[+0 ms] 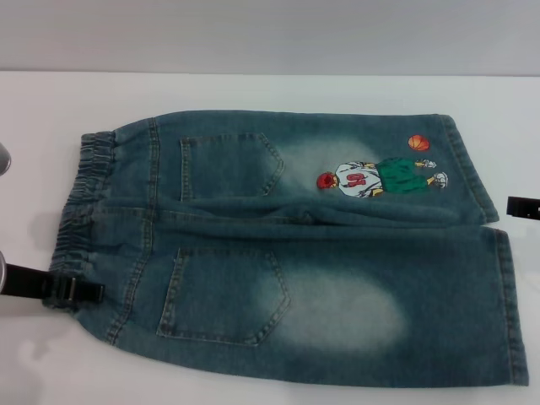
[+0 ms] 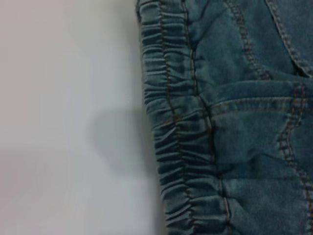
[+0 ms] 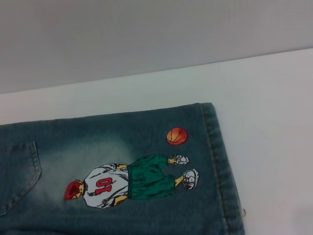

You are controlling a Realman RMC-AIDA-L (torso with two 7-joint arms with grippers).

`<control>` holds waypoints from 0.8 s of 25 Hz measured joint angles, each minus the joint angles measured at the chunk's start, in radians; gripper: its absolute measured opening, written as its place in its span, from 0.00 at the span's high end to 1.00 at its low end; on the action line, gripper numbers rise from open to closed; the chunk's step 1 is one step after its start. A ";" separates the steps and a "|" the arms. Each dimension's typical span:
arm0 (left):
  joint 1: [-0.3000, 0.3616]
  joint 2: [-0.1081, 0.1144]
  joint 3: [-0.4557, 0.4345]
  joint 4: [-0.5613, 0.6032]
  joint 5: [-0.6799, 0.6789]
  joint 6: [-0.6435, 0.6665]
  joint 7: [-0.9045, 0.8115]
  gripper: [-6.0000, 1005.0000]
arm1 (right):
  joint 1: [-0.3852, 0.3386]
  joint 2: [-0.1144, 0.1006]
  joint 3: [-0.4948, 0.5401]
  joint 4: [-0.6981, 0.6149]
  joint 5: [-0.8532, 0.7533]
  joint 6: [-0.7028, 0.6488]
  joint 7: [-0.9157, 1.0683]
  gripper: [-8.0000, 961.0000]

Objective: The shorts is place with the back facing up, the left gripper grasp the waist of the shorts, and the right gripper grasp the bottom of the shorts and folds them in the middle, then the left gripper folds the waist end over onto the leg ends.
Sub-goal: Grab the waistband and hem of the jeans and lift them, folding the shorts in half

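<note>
The denim shorts (image 1: 304, 253) lie flat on the white table (image 1: 253, 89), pockets up. At nine o'clock the left gripper (image 1: 84, 293) touches the elastic waist (image 1: 84, 194) (finger state unreadable). At three o'clock the right gripper (image 1: 523, 207) sits beside the leg hems (image 1: 468, 169), likewise unreadable.

Faded blue denim shorts (image 1: 312, 253) lie flat and unfolded on a white table (image 1: 253, 89), back side up, two patch pockets showing. The puckered elastic waist (image 1: 80, 202) sits at the robot's left, the stitched leg hems (image 1: 510, 304) at its right. A cartoon basketball player with an orange ball (image 1: 419, 143) marks the far leg.
</note>
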 joint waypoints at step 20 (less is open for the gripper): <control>-0.014 0.001 0.038 0.012 0.080 -0.007 -0.041 0.26 | 0.005 -0.001 -0.002 0.006 0.009 -0.001 -0.022 0.29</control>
